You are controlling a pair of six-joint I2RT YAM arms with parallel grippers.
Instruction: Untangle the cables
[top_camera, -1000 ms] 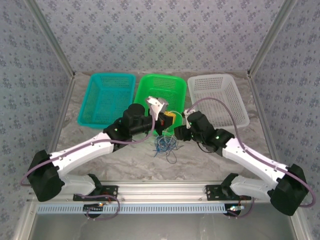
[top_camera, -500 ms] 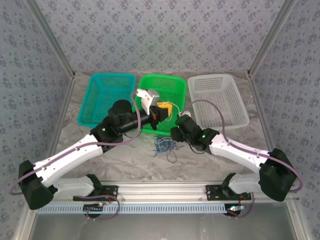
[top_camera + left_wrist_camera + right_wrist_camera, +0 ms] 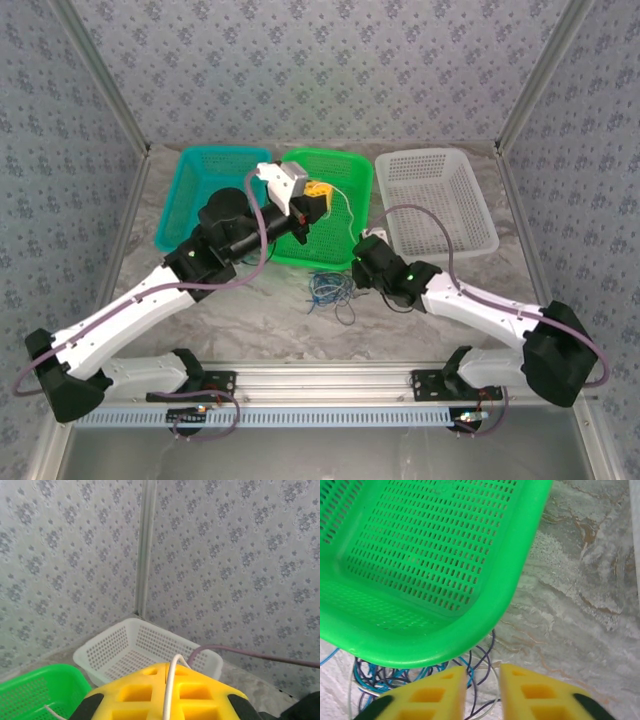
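Overhead, we saw the left gripper point(image 3: 318, 192) raised above the green basket point(image 3: 345, 170), which sat between a teal basket point(image 3: 210, 190) and a white basket point(image 3: 435, 195) on the far side of the table point(image 3: 260, 312). A whitish cable point(image 3: 350, 215) hung from its yellow tips, curving right and down. The rest of the cables point(image 3: 328, 290), blue, dark and pale loops in a small tangle, lay on the table just in front of the green basket, between the two arms. The right gripper point(image 3: 362, 252) sat low beside that tangle, but from above we could not tell how its jaws stood. Next, the left wrist camera gave what the overhead missed: the left gripper point(image 3: 164, 676) was pressed together on the whitish cable point(image 3: 169, 690), which came up through the seam between the yellow pads and arched over them. Behind it stood the white basket point(image 3: 125, 650), a corner of the green basket point(image 3: 30, 690) and a purple-grey hose point(image 3: 250, 652). Lastly, the right wrist camera looked down on the green basket's point(image 3: 420, 555) rounded corner and the marbled table point(image 3: 580, 580). The right gripper point(image 3: 482, 672) was spread a little, a narrow gap between its yellow fingers, pinching nothing that we could see. The cables point(image 3: 395, 675) lay beneath and just beyond the fingertips, some loops passing out of sight under the basket's rim.
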